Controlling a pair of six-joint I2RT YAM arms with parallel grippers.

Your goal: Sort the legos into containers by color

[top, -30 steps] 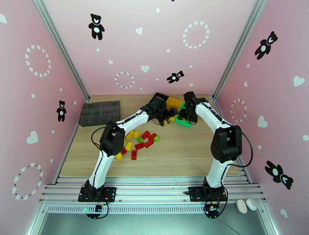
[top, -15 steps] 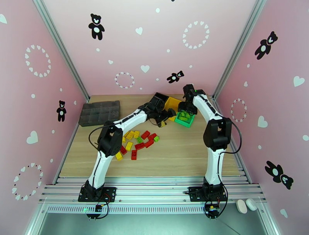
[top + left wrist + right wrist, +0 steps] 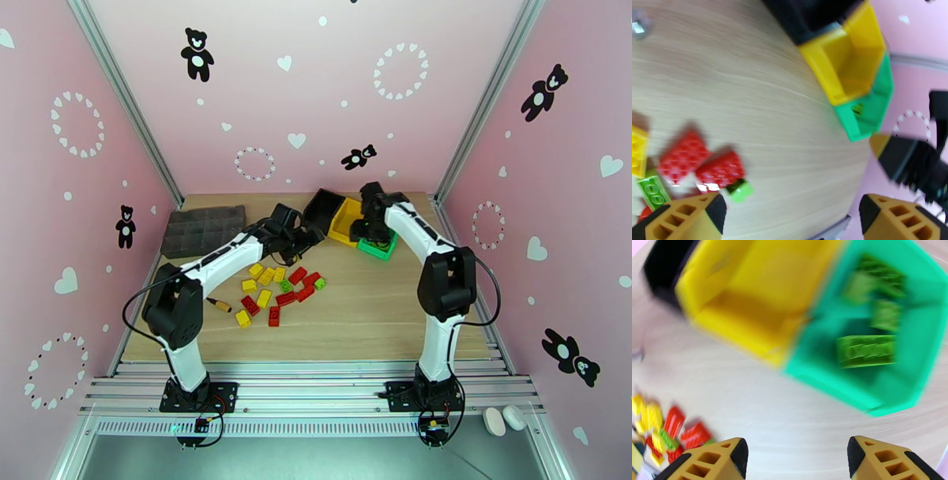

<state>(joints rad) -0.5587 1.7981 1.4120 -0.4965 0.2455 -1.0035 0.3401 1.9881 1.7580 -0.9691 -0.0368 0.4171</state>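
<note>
— Left claw [image 3: 790, 221] of mine hangs wide and empty, just left of the row of three joined open plastic bins [image 3: 347, 217]. My right claw [image 3: 798, 461] is spread too, with nothing between its tips, and hovers close over the row, about where yellow meets green.

— And the bricks?

— Most of the small studded plastic legos [image 3: 280, 288], red, yellow and a few green, lie scattered left of the row and nearer to me. Several green ones [image 3: 867, 350] sit in the row's green bin [image 3: 817, 370]. The yellow bin [image 3: 734, 323] looks bare, though blurred. Into the black bin [image 3: 322, 207] I can't see.

— How will they take a grip?

— Light, hard and glossy, I'd guess, so a skewed pinch may squirt one out. I'd close across the two long flat sides, not the studs, and start at the pile's edge.

— Room?

— Flat pale wooden tabletop [image 3: 371, 308], with plenty of it bare in front of the row. A small orange-handled screwdriver [image 3: 219, 304] lies beyond the pile from the row, and a dark grey compartment tray [image 3: 204, 230] sits well left of the row. The pink wall [image 3: 513, 158] stands near the row's right end.
</note>
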